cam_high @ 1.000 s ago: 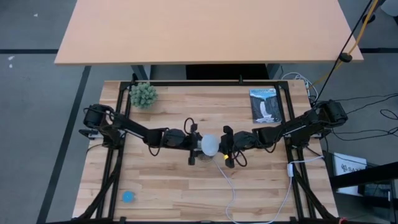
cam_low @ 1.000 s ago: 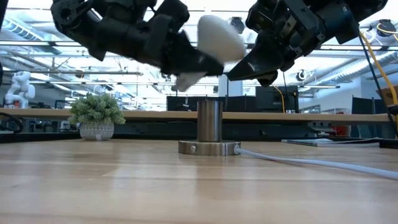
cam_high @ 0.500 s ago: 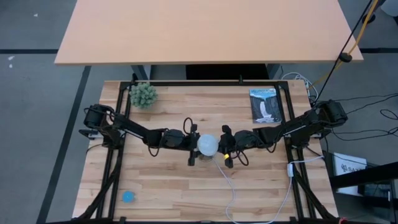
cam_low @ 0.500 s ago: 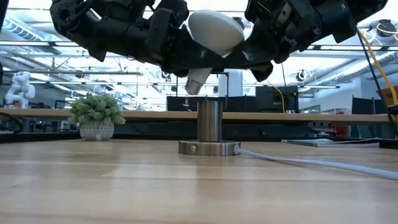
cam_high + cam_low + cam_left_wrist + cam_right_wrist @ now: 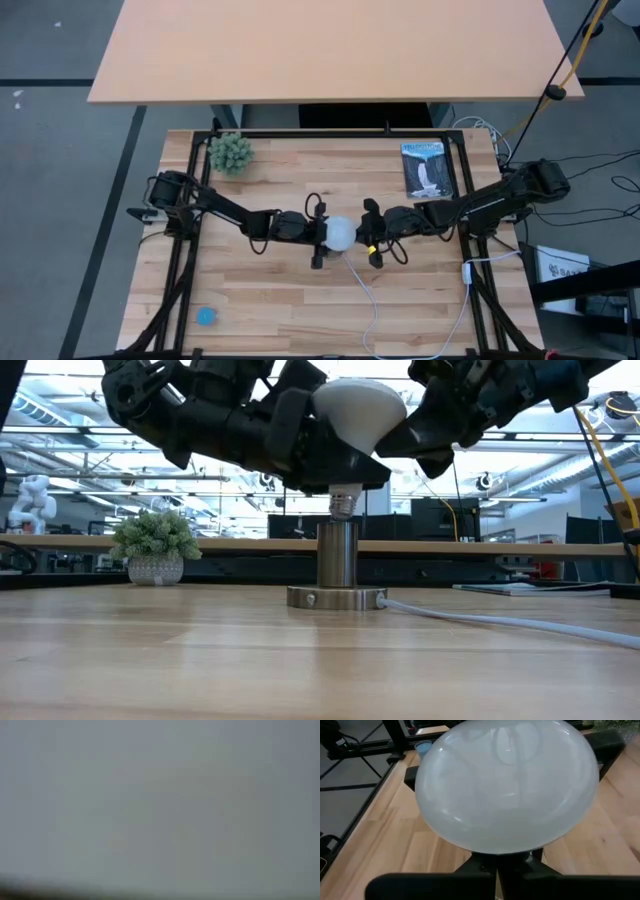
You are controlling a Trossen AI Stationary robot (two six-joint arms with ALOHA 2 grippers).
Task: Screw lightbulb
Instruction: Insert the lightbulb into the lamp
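Left end effector (image 5: 318, 235) is seen from above clamped on the bulb (image 5: 340, 234) at mid-bench; the right end effector (image 5: 372, 238) sits just right of it, its grip impossible to tell. From bench level, the bulb (image 5: 358, 415) stands upright, base over the socket (image 5: 337, 565). Light, slippery, fragile glass is judged; the globe's widest part should be held gently.

Lightbulb (image 5: 358, 408) upright, screw base down, tip at the mouth of the metal socket post (image 5: 337, 553). Dark arms flank the globe. Socket base and white cord (image 5: 500, 622) on wooden surface (image 5: 200, 660). Potted plant (image 5: 155, 546) behind.
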